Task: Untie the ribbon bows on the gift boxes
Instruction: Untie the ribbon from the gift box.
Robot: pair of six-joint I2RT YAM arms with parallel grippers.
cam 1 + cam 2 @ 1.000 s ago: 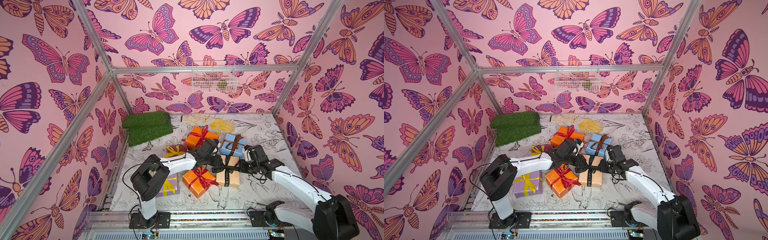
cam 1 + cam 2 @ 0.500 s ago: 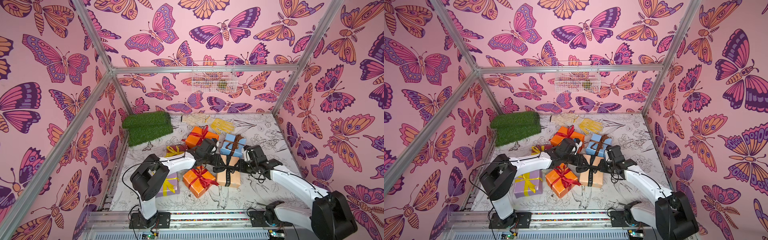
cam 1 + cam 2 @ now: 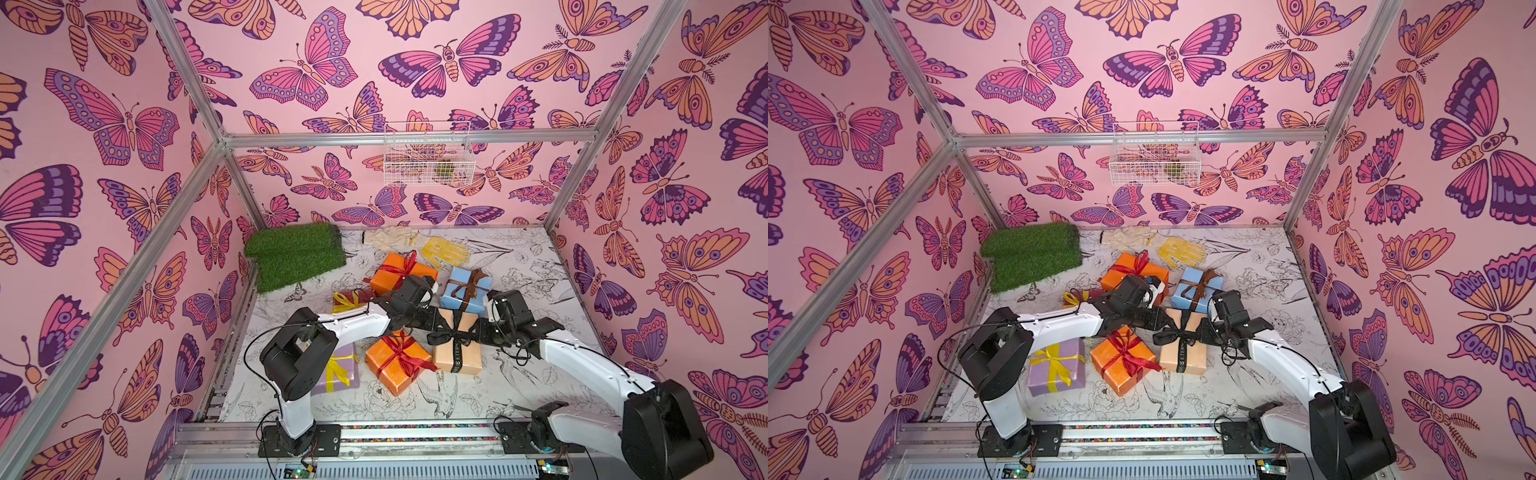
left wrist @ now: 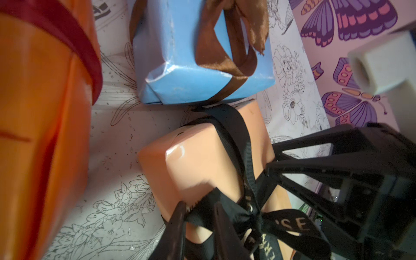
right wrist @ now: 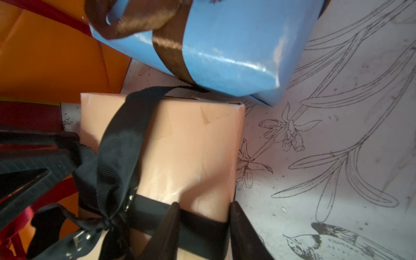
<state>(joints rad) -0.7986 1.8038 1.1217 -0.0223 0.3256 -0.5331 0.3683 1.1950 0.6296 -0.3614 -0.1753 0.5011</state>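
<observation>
Six gift boxes (image 3: 1183, 291) sit clustered in the middle of the desk (image 3: 536, 266), each wrapped w/ a ribbon. Both arms meet over the peach box (image 3: 471, 353), which lies toward the front, just beside the near orange box (image 3: 395, 382) and right up against the light blue box (image 3: 453, 291) behind it. Across it runs the black ribbon (image 3: 451, 334) w/ pale lettering; its bow sits on top, btwn the two claws.

Coming in from one side, the left claw (image 4: 199, 207) is closing on a loose part of that bow, next to the knot; its wrist view shows black fabric btwn the fingers. From the opp. side, the right claw (image 5: 203, 209) has its fingers clearly apart, w/ a flat stretch of the same ribbon lying btwn them at the box's edge.

On the blue box is the brown ribbon (image 3: 471, 282), bow up. A red ribbon (image 3: 399, 351) ties the near orange one. Behind the left arm (image 3: 357, 324) lies the far orange box (image 3: 388, 280). The dark red box (image 3: 363, 297) w/ a yellow bow (image 3: 345, 299) is left of it. At front left, the lilac box (image 3: 1040, 376) w/ a yellow ribbon (image 3: 1054, 359) lies partly under that arm.
</observation>
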